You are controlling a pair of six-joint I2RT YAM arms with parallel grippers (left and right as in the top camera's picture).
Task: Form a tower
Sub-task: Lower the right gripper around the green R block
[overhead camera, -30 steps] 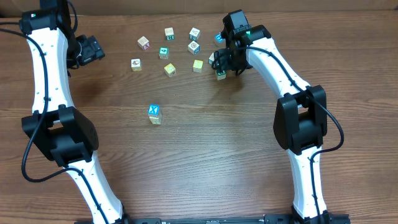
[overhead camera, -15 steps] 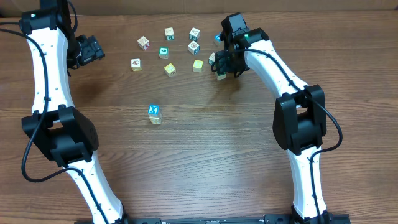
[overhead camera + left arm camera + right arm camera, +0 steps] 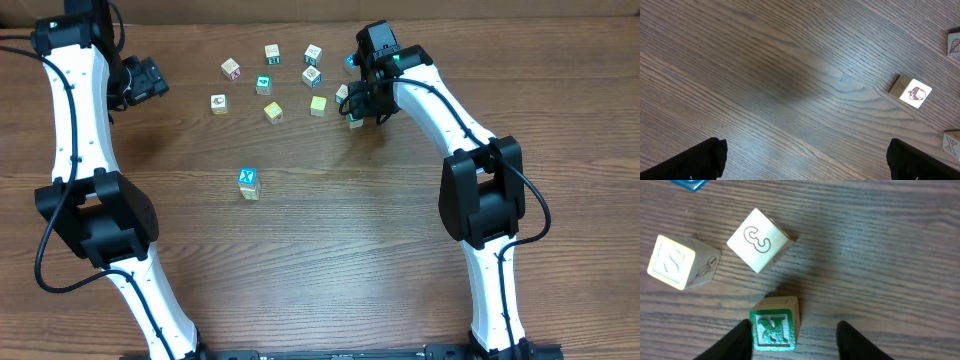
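The tower [image 3: 249, 183] stands left of the table's middle, a teal cube with a white X on a pale cream cube. My right gripper [image 3: 358, 108] is far from it at the back right, low over a wooden cube with a green letter face [image 3: 774, 329]. In the right wrist view that cube sits between the fingers of the right gripper [image 3: 792, 330]: the left finger [image 3: 735, 342] is against its side and the right finger [image 3: 855, 340] stands apart from it. My left gripper [image 3: 150, 80] hangs wide open at the back left, and its wrist view shows nothing inside the left gripper [image 3: 807, 160].
Several loose letter cubes lie across the back of the table, among them one showing a 3 [image 3: 760, 240], one showing an S [image 3: 677, 262], and a yellow-green one [image 3: 318, 104]. A cube with a small face picture [image 3: 912, 92] lies ahead of the left gripper.
The right gripper's fingers have narrowed around the green-faced cube. The left arm and the tower have not moved.
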